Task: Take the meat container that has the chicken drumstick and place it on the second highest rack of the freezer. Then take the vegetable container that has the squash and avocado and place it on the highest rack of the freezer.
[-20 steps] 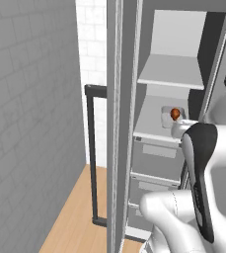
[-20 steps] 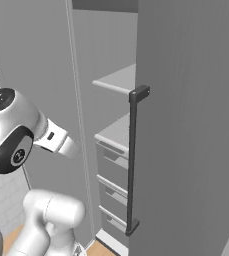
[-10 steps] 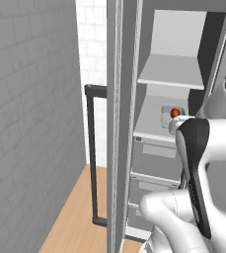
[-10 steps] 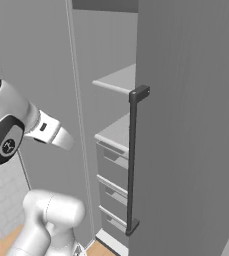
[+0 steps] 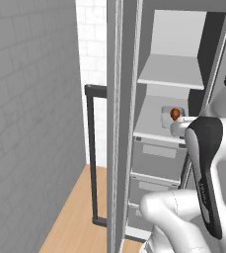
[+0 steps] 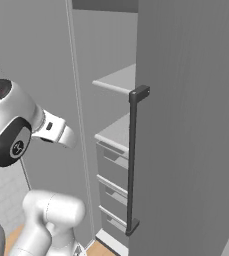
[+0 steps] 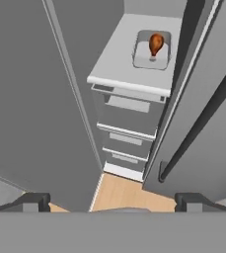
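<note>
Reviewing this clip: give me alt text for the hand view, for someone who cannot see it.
A chicken drumstick lies in a shallow grey container on the second highest rack of the open freezer, just above three grey drawers. The open gripper hangs back from it, holding nothing, with a freezer door at right.

Orange-brown chicken drumstick (image 7: 155, 43) in grey meat container (image 7: 152, 60), resting on second highest rack (image 7: 122, 59).

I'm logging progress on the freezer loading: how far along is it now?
Done: the meat container with the chicken drumstick sits on the second highest rack of the freezer. In hand: nothing; the tool is open and empty. Left: the vegetable container, for the bare highest rack.
</note>
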